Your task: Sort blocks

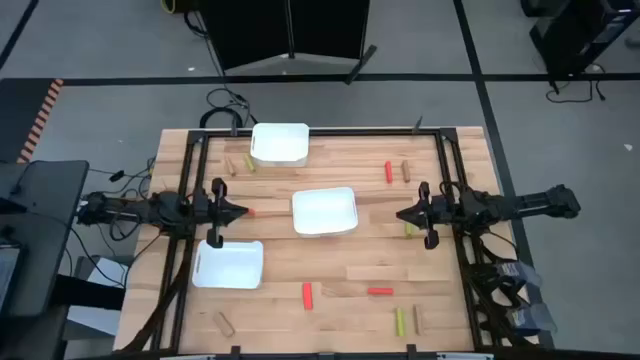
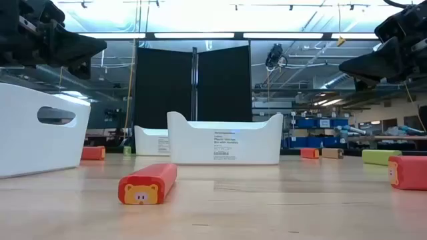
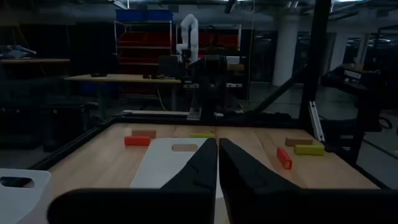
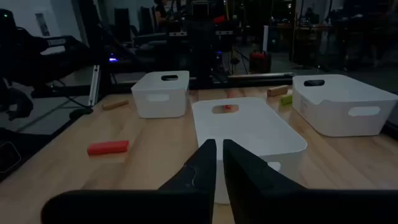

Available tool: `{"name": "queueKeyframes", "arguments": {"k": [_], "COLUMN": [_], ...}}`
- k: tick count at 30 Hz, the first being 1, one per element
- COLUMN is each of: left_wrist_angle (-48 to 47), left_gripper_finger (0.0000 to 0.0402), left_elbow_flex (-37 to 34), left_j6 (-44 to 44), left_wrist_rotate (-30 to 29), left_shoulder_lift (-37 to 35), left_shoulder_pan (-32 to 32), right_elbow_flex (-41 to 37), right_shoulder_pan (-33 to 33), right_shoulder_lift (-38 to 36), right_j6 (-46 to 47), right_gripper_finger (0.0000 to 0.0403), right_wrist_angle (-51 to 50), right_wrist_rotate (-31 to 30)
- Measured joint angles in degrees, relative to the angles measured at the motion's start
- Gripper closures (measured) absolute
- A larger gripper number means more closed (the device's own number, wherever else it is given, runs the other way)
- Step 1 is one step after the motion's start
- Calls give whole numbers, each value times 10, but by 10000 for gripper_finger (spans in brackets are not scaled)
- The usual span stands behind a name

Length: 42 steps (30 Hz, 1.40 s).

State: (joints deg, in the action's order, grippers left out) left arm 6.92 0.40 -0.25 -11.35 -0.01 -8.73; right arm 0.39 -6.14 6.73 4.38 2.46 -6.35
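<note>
Blocks lie scattered on the wooden table. In the high view there are red blocks (image 1: 308, 295) (image 1: 379, 291) (image 1: 388, 172), yellow-green ones (image 1: 398, 321) (image 1: 250, 163) (image 1: 408, 229) and tan ones (image 1: 417, 319) (image 1: 225, 322) (image 1: 406, 170). A small red block (image 1: 249, 211) lies just below my left gripper's tips. My left gripper (image 1: 243, 211) (image 3: 217, 143) is shut and hovers left of the middle tray (image 1: 324, 211). My right gripper (image 1: 400, 214) (image 4: 219, 144) is shut and hovers right of that tray. Both are raised clear of the table in the low view.
Three white trays stand on the table: one at the far edge (image 1: 278, 143), one in the middle (image 2: 224, 139), and one near left (image 1: 228, 264). A black frame runs around the tabletop (image 1: 450, 150). In the low view a red block (image 2: 148, 183) lies close in front.
</note>
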Motion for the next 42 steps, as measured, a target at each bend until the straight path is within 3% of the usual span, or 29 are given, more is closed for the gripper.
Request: {"name": "queueKeyframes", "arguments": {"k": [32, 39, 42], "left_wrist_angle": [15, 186, 183], "left_gripper_finger": [376, 376, 376], "left_elbow_flex": [0, 0, 6], "left_j6": [0, -121, -174], "left_wrist_rotate": [0, -26, -63], "left_shoulder_lift": [0, -1, 0], "left_shoulder_pan": [0, 1, 1], "right_elbow_flex": [0, 0, 0], "right_shoulder_pan": [0, 0, 0], "right_shoulder_lift": [0, 0, 0], "right_j6": [0, 0, 0], "right_gripper_finger": [361, 361, 361], "right_wrist_angle": [0, 0, 0], "right_wrist_rotate": [0, 0, 0]}}
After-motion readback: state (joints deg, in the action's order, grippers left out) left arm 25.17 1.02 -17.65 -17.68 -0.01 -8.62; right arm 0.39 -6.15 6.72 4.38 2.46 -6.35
